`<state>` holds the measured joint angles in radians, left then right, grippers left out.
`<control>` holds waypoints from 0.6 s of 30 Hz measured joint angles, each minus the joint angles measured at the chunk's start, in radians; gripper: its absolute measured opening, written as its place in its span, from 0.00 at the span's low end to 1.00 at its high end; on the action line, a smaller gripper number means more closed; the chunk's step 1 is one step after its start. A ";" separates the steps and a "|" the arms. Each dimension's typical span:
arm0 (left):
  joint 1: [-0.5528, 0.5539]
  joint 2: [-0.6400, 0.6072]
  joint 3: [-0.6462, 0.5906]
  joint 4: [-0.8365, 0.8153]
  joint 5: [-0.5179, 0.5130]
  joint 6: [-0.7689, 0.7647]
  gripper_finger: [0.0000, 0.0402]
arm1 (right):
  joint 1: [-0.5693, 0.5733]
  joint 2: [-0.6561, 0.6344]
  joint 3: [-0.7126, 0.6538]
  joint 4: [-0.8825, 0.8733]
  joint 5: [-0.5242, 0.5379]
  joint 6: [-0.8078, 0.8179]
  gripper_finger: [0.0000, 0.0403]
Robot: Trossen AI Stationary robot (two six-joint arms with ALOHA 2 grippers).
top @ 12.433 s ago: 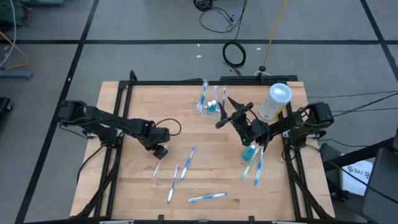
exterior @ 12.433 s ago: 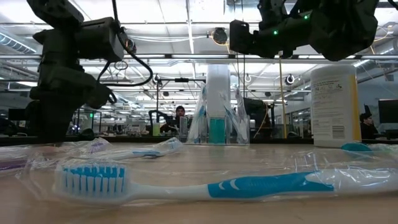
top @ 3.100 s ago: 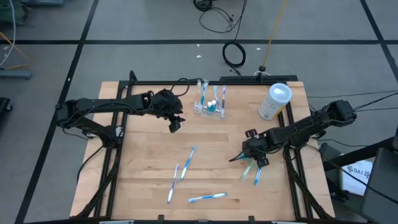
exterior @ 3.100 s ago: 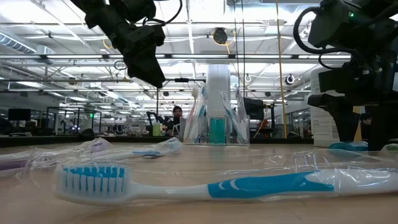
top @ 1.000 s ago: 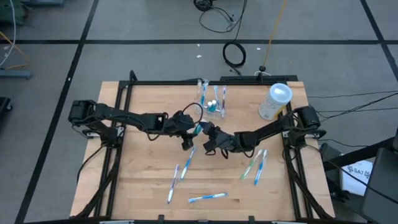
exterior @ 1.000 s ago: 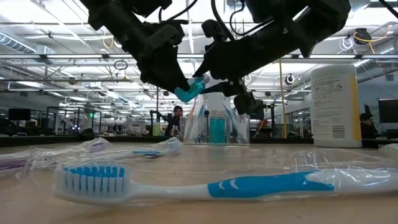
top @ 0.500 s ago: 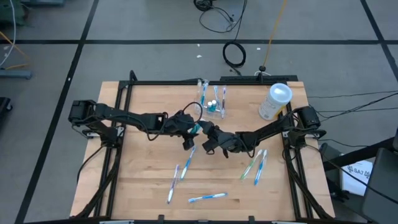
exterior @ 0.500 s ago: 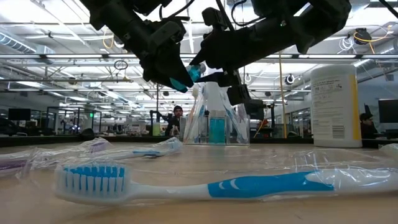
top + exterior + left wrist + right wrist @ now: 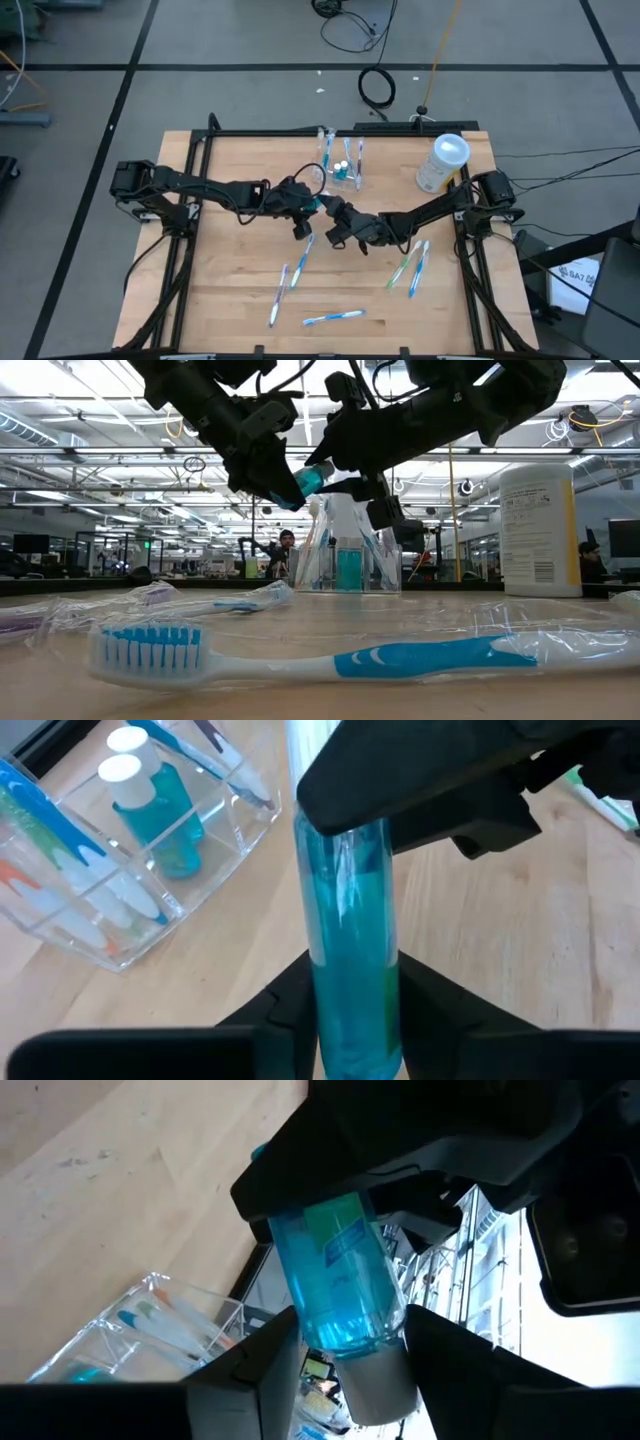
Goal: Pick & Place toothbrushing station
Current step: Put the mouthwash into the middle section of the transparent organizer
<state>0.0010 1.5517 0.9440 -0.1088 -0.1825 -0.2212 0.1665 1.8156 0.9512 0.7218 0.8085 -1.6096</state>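
A small teal bottle (image 9: 316, 206) hangs above the middle of the table between my two grippers, which meet there tip to tip. My left gripper (image 9: 307, 209) comes from the table's left and my right gripper (image 9: 329, 211) from its right, and each is shut on one end of the bottle. The toothbrushing station (image 9: 340, 166), a clear holder with toothbrushes and small teal bottles in its compartments, stands on the table just beyond them. It also shows behind the grippers in the low view (image 9: 346, 565) and in the left wrist view (image 9: 110, 860). My left gripper pinches the bottle's teal bottom end (image 9: 355, 1020) between its two fingers (image 9: 280, 1020), slanting down from the table's left, along the bottle. The bottle (image 9: 306, 481) is clear of the table. My right gripper pinches the bottle near its cap end (image 9: 345, 1325) between its two fingers (image 9: 270, 1370), coming about level from the table's right. The pale cap (image 9: 375, 1380) reaches back between the fingers.
Several wrapped toothbrushes lie on the table: two near the middle (image 9: 300, 258), one toward the near edge (image 9: 333, 317) and a pair at the right (image 9: 410, 268). A whitish cylinder with a round white top (image 9: 443, 163) stands at the far right.
The bottle has come up off the table with my right gripper, which has tipped upward. Its free end now sits between my left gripper's fingers, which have closed on it. Both arms have also moved toward each other.
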 joint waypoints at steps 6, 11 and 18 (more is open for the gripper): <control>-0.002 0.000 0.000 0.006 -0.004 0.003 0.29 | -0.001 0.000 0.000 -0.019 0.002 0.128 0.45; -0.002 0.000 0.000 0.007 -0.005 0.009 0.26 | -0.001 0.000 -0.001 -0.030 0.016 0.279 0.45; -0.002 -0.002 0.000 0.012 -0.005 0.012 0.23 | 0.009 -0.006 -0.002 -0.036 0.041 0.391 0.45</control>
<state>-0.0006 1.5501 0.9440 -0.0971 -0.1875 -0.2092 0.1753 1.8095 0.9493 0.6859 0.8496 -1.2185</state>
